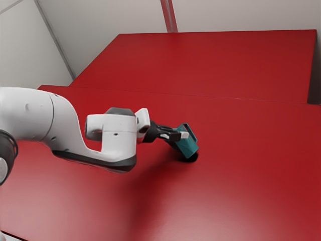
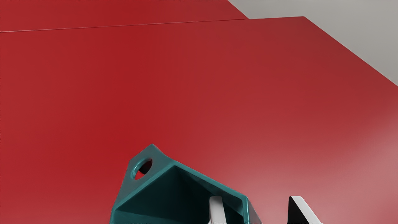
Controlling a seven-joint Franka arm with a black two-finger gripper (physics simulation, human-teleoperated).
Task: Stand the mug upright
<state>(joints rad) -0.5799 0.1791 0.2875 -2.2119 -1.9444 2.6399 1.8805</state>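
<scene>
The gripper (image 1: 176, 135) reaches the teal mug (image 1: 187, 146) near the middle of the table in the exterior view. The mug is tilted, its rim raised on the side toward the upper right and its lower end by a dark patch on the table. In the wrist view the gripper (image 2: 257, 207) stands open astride one wall of the mug (image 2: 186, 169): one finger is inside the mouth, the other outside with a gap to the wall. The handle with its oval hole is at the mug's far corner from the outer finger. The mug's base is hidden there.
The red table (image 1: 241, 191) extends around the mug, with a second red surface (image 1: 215, 63) adjoining behind it in the exterior view. Pale walls (image 1: 100, 30) stand beyond. The arm's shadow falls on the table below the hand in the exterior view.
</scene>
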